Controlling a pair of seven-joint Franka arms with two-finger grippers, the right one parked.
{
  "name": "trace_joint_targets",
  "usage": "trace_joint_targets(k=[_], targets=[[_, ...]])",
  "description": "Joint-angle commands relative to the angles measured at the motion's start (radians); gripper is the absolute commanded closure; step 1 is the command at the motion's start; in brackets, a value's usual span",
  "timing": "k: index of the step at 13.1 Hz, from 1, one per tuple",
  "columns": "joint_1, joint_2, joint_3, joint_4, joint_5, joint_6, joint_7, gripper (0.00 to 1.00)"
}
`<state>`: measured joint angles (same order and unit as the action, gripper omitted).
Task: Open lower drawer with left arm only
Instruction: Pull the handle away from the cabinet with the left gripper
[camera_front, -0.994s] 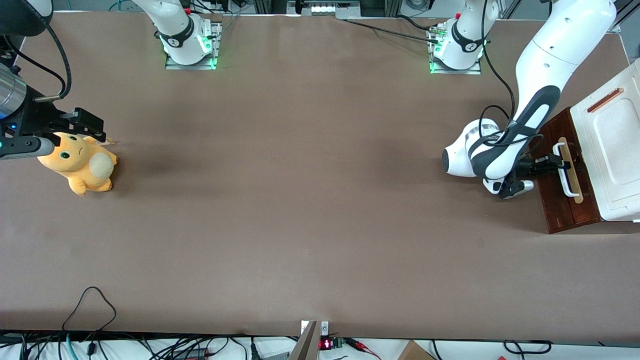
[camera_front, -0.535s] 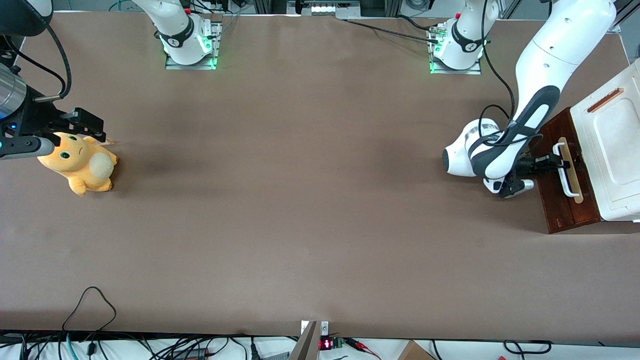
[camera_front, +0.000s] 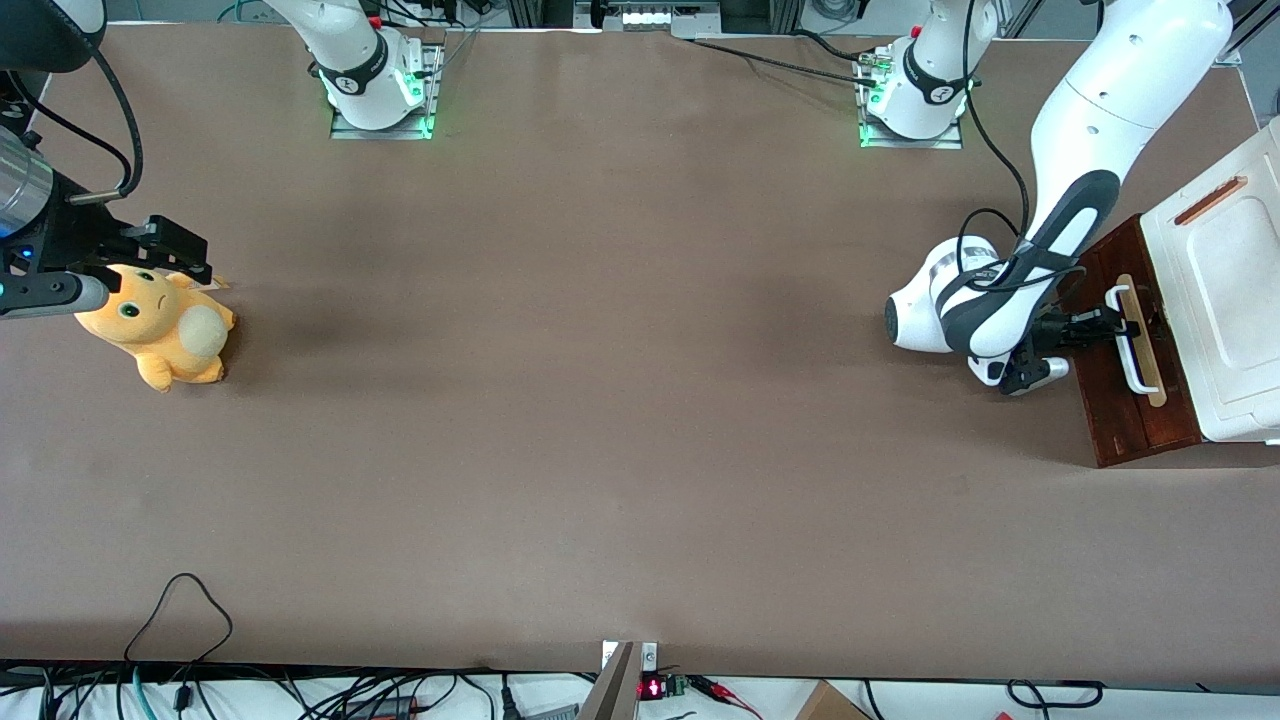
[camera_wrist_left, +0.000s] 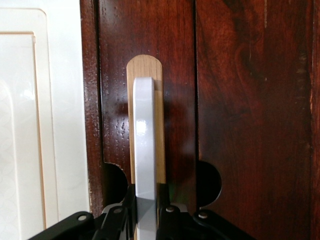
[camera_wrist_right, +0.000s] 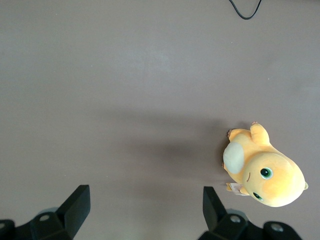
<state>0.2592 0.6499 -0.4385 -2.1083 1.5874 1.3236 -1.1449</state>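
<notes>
The lower drawer (camera_front: 1120, 420) shows its dark red-brown front (camera_wrist_left: 240, 100) at the working arm's end of the table, under the white cabinet top (camera_front: 1225, 290). Its white loop handle (camera_front: 1128, 345) runs along a pale wood strip (camera_wrist_left: 161, 130). The left arm (camera_front: 1100, 110) reaches down in front of the drawer. Its black gripper (camera_front: 1112, 325) is at the handle's middle. In the left wrist view the gripper (camera_wrist_left: 146, 220) is shut on the white handle (camera_wrist_left: 145, 135), one black finger pressed against each side of the bar. None of the drawer's inside shows.
An orange plush toy (camera_front: 160, 325) lies at the parked arm's end of the table, also in the right wrist view (camera_wrist_right: 262, 172). A black cable loop (camera_front: 180, 600) lies near the table edge closest to the front camera. The two arm bases (camera_front: 910, 100) stand along the farthest edge.
The gripper has closed on the handle. Nothing else has moved.
</notes>
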Motion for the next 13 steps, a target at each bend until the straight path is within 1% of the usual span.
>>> trace_joint_targets(k=[1,6,9,13], targets=[[0.008,-0.023,-0.005,-0.025,0.016,0.003,-0.009,0.89],[-0.012,-0.030,-0.015,-0.022,0.013,0.003,0.004,0.96],[-0.072,-0.029,-0.028,-0.016,0.003,-0.001,0.002,0.97],[-0.182,-0.036,-0.037,-0.007,-0.090,-0.017,-0.001,0.97]])
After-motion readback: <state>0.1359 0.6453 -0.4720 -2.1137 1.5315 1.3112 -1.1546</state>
